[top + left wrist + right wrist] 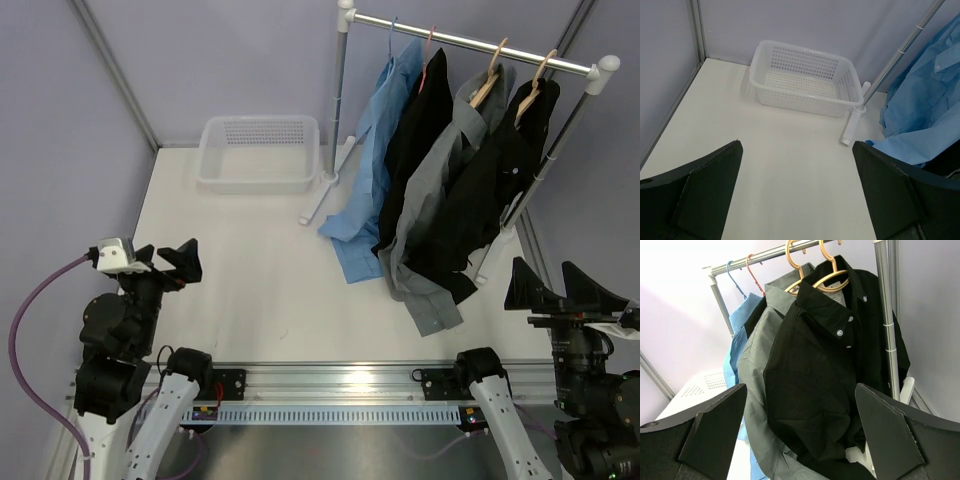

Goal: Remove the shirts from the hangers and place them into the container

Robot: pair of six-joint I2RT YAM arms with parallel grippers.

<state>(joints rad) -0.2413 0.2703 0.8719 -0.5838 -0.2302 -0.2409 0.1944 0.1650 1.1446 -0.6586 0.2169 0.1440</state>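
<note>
Left fingers (705, 192) and right fingers (710, 437) are gaping empty; the nearest black shirt (825, 370) is hanging vertically at the right arm's twelve o'clock.

Both arms sit folded at the near edge with grippers held high, the left arm (120, 330) at the near left and the right arm (590, 400) at the near right, each tucked outward of its base. The left gripper (165, 256) points toward the far side, its black fingers (705, 190) spread wide with nothing between them. The right gripper (543, 272) faces far too, jaws wide apart and empty.
</note>
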